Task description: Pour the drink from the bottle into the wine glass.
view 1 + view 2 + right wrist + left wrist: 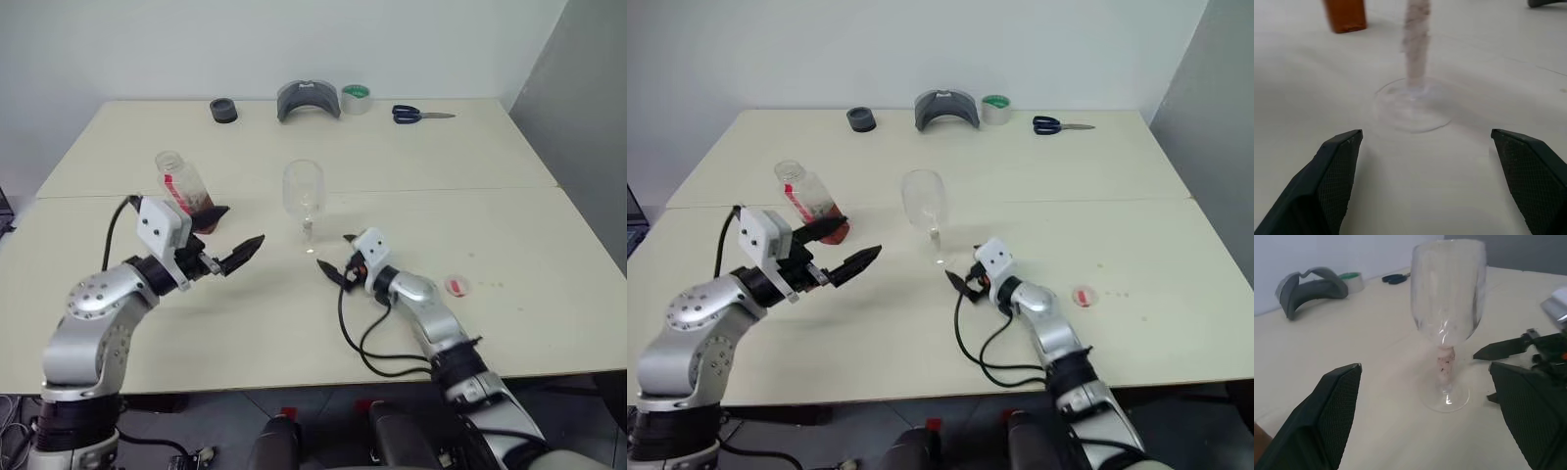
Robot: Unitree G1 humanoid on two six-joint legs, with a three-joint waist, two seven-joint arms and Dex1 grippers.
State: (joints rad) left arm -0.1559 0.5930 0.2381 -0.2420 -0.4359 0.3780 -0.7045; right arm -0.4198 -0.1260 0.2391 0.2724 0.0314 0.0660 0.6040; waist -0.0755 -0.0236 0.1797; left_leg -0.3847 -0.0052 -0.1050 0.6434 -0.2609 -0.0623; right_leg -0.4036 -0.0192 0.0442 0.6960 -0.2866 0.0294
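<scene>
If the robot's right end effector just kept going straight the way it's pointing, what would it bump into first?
Most likely the wine glass: the open right end effector points low across the table at the glass's round foot and thin stem, with bare tabletop between. The bottle stands farther back and off to one side.

The cream table (509,206) carries bottle (184,186), wine glass (304,196), scissors (421,115).

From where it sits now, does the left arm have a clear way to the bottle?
Probably yes. The bottle stands uncapped just behind the open left gripper, with bare table around it. The glass stands off to the right, out of the way. The gripper points towards the glass, so it would need turning first.
</scene>
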